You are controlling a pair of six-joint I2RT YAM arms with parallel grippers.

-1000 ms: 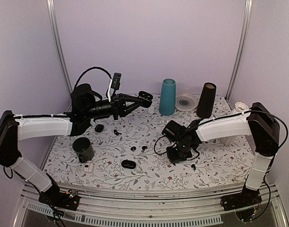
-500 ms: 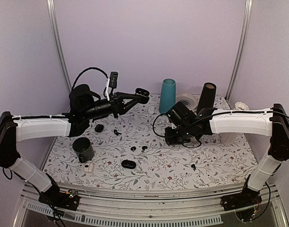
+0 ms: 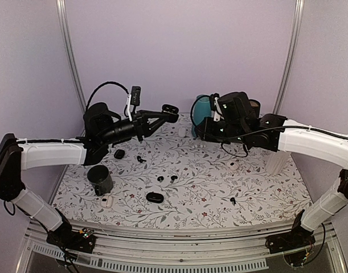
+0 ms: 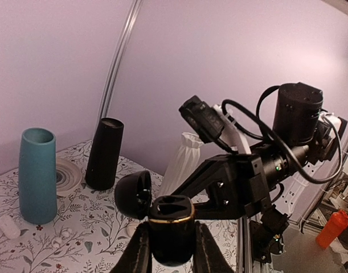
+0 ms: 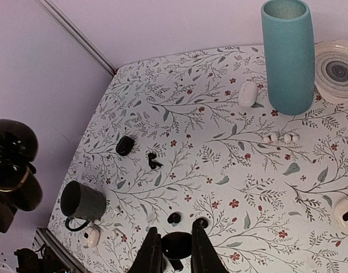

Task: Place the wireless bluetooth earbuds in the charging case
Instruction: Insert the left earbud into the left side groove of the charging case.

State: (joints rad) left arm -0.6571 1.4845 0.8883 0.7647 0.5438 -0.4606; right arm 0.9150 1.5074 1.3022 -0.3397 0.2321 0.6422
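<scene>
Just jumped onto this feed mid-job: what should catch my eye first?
The left gripper, held high over the back left of the table, is shut on an open black charging case with its lid flipped back. The right gripper faces it in mid-air, shut on a small black earbud. Below, small black and white pieces lie scattered, with a teal vase at the back.

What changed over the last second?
Right gripper, shut on a black earbud, rose off the table and swung to the far side, nearer the left gripper, which holds the open charging case aloft. Loose earbuds, mug and teal vase stayed put.
</scene>
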